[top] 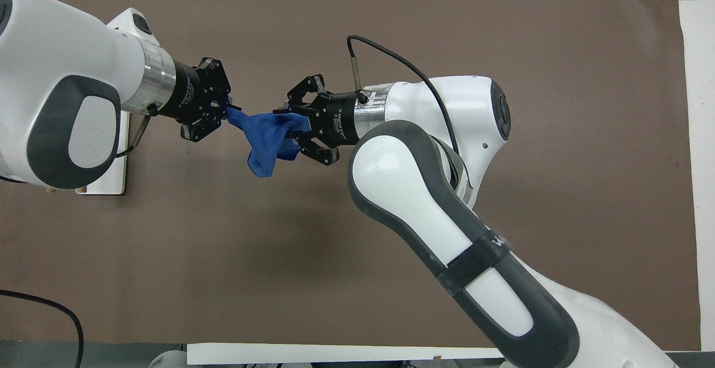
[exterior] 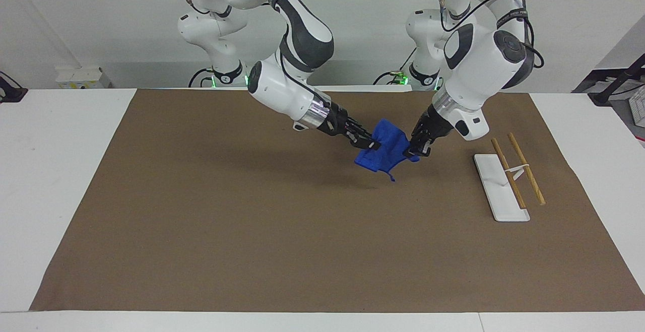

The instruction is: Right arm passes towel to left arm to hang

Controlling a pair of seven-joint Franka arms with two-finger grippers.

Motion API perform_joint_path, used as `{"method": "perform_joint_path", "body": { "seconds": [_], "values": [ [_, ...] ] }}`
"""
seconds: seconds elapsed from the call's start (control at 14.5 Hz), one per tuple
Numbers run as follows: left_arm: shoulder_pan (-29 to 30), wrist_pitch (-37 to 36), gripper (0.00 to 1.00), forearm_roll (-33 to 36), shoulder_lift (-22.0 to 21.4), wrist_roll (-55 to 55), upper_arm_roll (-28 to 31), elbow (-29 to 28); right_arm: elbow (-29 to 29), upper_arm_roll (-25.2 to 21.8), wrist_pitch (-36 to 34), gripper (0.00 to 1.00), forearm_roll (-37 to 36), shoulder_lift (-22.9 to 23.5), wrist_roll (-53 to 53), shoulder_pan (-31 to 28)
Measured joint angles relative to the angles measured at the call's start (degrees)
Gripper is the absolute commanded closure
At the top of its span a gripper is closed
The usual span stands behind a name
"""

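The blue towel (exterior: 387, 146) hangs in the air over the brown mat, held between both grippers. My right gripper (exterior: 374, 145) is opening at one end of it. My left gripper (exterior: 416, 150) is shut on the other end, toward the rack. The thin loop (exterior: 392, 177) dangles below the cloth. In the overhead view the towel (top: 265, 140) stretches from the left gripper (top: 224, 112) to the right gripper (top: 293, 125) and sags between them.
A towel rack (exterior: 504, 191) with a white base and two wooden rods stands on the brown mat (exterior: 252, 211) toward the left arm's end. In the overhead view the left arm hides most of it (top: 106, 181).
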Motion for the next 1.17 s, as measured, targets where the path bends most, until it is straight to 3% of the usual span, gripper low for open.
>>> {"method": "perform_joint_path", "body": {
  "seconds": [0.21, 0.76, 0.97, 1.17],
  "values": [
    [0.1, 0.0, 0.99, 0.0, 0.0, 3.3, 0.2, 0.3, -0.1, -0.3, -0.3, 0.00, -5.4, 0.0, -7.0, -1.6],
    [0.4, -2.1, 1.00, 0.1, 0.0, 12.6, 4.5, 1.4, 0.3, -0.6, -14.3, 0.00, -41.7, -0.7, -30.3, -14.3],
    [0.4, -3.6, 1.00, 3.0, 0.0, 22.4, 9.0, 1.4, 2.0, -0.8, -18.8, 0.00, -54.9, -1.6, -34.1, -19.0],
    [1.7, -3.9, 1.00, 4.8, 0.0, 38.8, 14.8, 1.4, 6.2, -1.0, -26.7, 0.00, -61.9, -3.0, -38.3, -24.7]
  ]
}}
